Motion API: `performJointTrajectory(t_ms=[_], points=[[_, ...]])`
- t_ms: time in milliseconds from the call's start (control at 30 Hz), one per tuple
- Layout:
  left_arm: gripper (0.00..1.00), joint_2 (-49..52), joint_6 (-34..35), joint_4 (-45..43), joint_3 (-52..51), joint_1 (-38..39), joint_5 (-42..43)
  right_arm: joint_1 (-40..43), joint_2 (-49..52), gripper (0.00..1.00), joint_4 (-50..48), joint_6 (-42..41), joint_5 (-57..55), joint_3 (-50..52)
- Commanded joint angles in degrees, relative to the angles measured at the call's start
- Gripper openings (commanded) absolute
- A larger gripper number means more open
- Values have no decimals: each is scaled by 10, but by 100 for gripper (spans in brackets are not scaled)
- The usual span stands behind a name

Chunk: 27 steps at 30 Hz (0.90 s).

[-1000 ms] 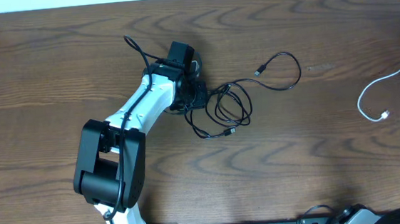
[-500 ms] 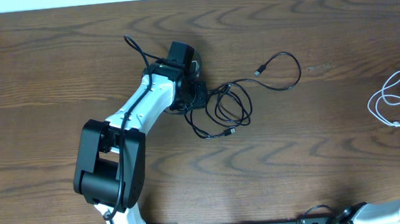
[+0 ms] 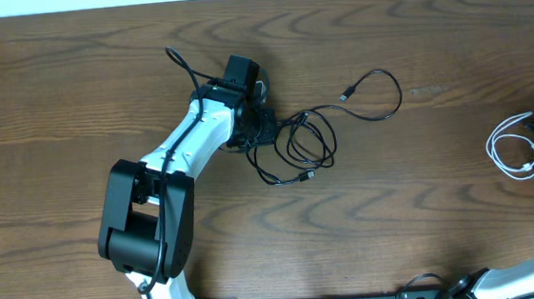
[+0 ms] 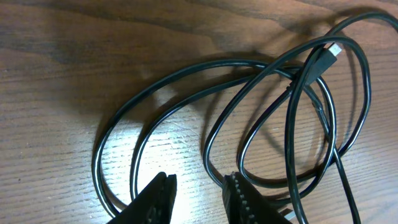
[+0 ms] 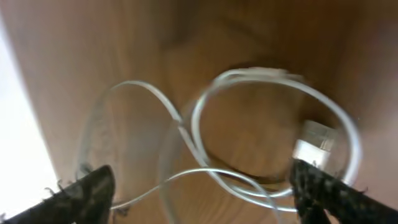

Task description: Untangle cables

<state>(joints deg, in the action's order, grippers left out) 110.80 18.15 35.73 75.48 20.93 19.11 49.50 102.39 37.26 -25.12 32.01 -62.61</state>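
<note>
The left gripper (image 4: 199,180), jaws narrowly parted with nothing between them, sat at the tangled black cables (image 3: 304,137) near the table's (image 3: 425,213) centre. The right gripper (image 5: 202,175) hung wide open over the looped white cable (image 5: 186,132) at the right edge.

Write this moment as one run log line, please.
left gripper: jaws narrowly apart over black cables | right gripper: jaws wide over white cable | black cables: overlapping loops
</note>
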Motion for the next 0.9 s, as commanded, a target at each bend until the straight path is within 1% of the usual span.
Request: performJointTrajectory(t_ms=[0,133,367,400,500,600,633,667,700,800,833,867], points=[[31,9,-3,2,-3,-1,-8,-9,-2,94,10,10,-47,-9],[32,9,-3,2,-3,-1,-8,-28,-6,93,60,10,-86,-52],[33,9,-3,2,-3,-1,-8,-97,-6,92,197,31,-265,-151],[33,9,-3,2,-3,-1,-8,-112,-6,90,211,31,-291,-161],[33,9,-3,2,-3,-1,-8,-150,-6,76,228,31,-342,-171],[33,9,-3,2,-3,-1,-8,-186,-5,68,225,32,-376,-171],[33,9,-3,2,-3,-1,-8,-198,-5,61,222,36,-385,-171],[33,9,-2,2,-3,-1,-8,-209,-5,57,216,42,-391,-171],[33,9,-2,2,-3,-1,-8,-220,-5,56,208,51,-394,-171],[33,9,-2,2,-3,-1,-8,-252,-5,49,190,75,-394,-170],[33,9,-2,2,-3,-1,-8,-260,-5,49,186,81,-394,-170],[33,9,-2,2,-3,-1,-7,-267,-5,47,180,87,-394,-168]])
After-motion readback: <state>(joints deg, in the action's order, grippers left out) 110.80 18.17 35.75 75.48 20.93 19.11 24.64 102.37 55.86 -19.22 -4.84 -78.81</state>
